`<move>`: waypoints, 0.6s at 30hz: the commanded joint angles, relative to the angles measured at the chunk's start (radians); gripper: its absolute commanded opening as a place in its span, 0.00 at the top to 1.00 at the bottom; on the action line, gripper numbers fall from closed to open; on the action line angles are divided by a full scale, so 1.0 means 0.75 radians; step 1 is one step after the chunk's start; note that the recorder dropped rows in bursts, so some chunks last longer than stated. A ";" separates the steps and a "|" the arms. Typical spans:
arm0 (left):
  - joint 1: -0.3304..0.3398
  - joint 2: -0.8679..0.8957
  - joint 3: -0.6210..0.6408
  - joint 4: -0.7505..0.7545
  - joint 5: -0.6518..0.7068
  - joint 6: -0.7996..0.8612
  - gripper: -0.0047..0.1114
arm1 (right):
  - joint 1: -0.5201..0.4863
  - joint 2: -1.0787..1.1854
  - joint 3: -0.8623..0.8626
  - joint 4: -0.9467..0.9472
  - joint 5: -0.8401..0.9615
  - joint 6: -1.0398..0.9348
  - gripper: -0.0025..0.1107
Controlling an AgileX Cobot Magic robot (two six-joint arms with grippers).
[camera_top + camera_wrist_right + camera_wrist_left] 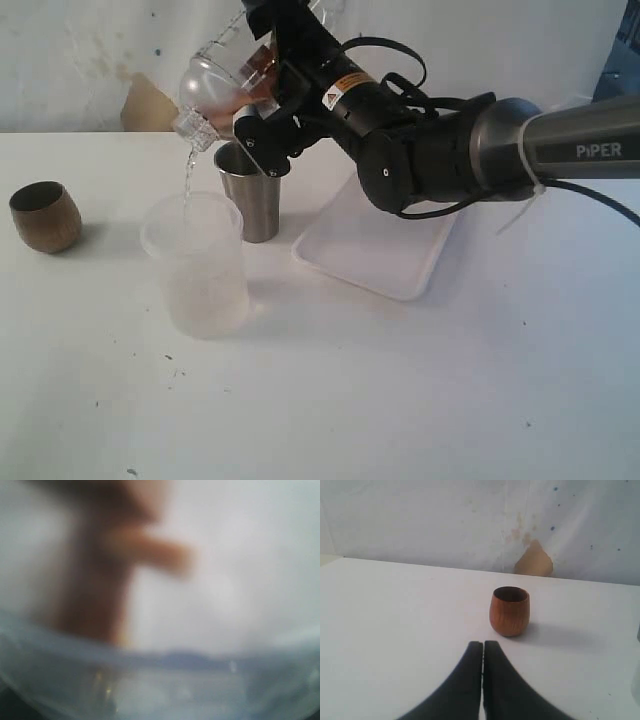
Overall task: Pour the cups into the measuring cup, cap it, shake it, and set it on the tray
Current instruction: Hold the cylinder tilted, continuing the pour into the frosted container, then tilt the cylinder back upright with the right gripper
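Note:
My right gripper (pixel 255 75) is shut on the translucent plastic bottle (pixel 210 85), held tilted high at the back. A thin stream of water (pixel 187 170) runs from the bottle's mouth into the measuring cup (pixel 195 265), which stands upright on the table below. The steel tumbler (pixel 255 200) stands just behind the measuring cup. The brown wood-look cup (pixel 45 215) sits far left. In the left wrist view that cup (pixel 509 611) stands a little ahead of my left gripper (pixel 483 645), which is shut and empty. The right wrist view is blurred and filled by the held bottle (pixel 160 680).
The white tray (pixel 375 250) lies on the table under my right arm (pixel 450 150), to the right of the tumbler. A white wall with a tan patch (pixel 534 560) backs the table.

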 commanded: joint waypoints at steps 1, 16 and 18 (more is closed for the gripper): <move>-0.001 -0.006 0.005 0.002 -0.015 -0.003 0.95 | -0.014 -0.017 -0.014 0.004 -0.071 -0.019 0.98; -0.001 -0.006 0.005 0.002 -0.015 -0.003 0.95 | -0.014 -0.017 -0.014 0.066 -0.071 0.088 0.98; -0.001 -0.006 0.005 0.002 -0.015 -0.003 0.95 | -0.014 -0.017 -0.014 0.066 -0.071 0.088 0.98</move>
